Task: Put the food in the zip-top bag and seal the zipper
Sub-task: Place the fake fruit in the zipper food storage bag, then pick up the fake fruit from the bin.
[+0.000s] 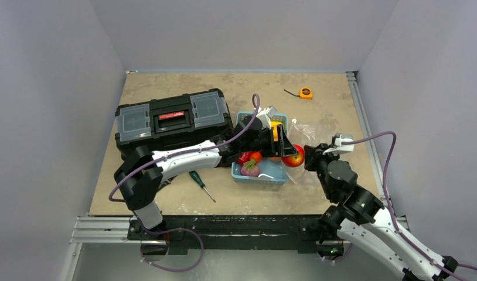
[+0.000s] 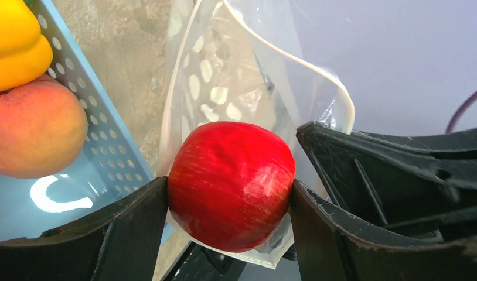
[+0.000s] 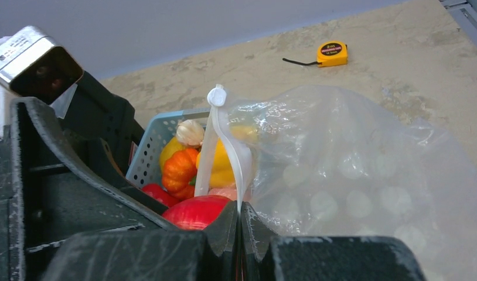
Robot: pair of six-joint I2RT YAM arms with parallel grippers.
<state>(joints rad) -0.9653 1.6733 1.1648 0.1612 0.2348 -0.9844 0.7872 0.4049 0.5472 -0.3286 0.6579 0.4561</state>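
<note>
Mottled tan tabletop [image 1: 166, 199] carries a light blue slotted basket [image 1: 258, 177] of toy food, and just beside it the clear dotted zip-top bag [image 3: 353, 193] is held up by the right gripper [image 3: 240, 225], pinched shut on its mouth edge. A red apple [image 2: 231, 184] is clamped by the left gripper [image 2: 227, 196] at the bag's mouth. If released short, the apple could catch on the whitish zipper [image 3: 224, 146] and fall outside, or the thin pinch could be pulled loose and the mouth collapse.
</note>
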